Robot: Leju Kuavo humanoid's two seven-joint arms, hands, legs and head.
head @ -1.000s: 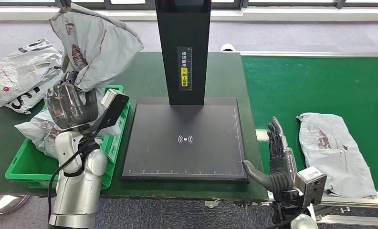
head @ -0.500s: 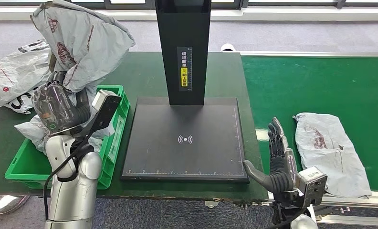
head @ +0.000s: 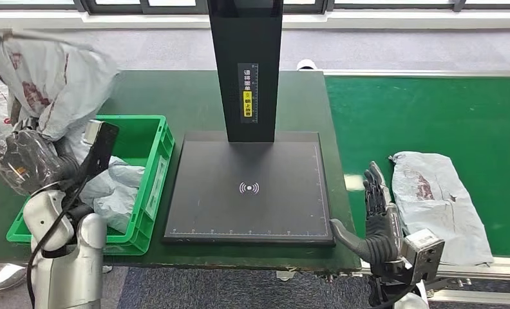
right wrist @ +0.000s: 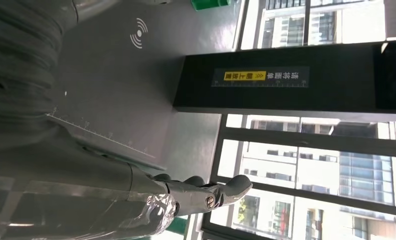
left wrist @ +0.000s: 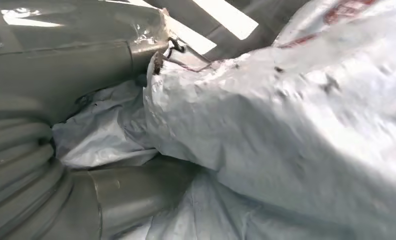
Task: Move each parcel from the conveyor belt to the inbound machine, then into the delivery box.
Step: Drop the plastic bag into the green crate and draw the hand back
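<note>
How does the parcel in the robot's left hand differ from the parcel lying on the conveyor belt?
The held parcel is lifted in the air, gripped by the left robot hand; the belt parcel lies flat on the green conveyor belt, untouched beside the open right robot hand. The held parcel looks bunched and puffed up; the belt parcel is flattened. Both are grey plastic mailer bags with reddish markings.

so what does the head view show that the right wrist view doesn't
Head view alone: the left robot hand holding a grey parcel up beside the green delivery box, which holds more parcels, and another parcel lying on the green conveyor belt next to the open right robot hand.

Right wrist view alone: tall windows with buildings outside, behind the machine.

Both: the black inbound machine's plate with its white wireless symbol, and its upright post with the yellow label.
</note>
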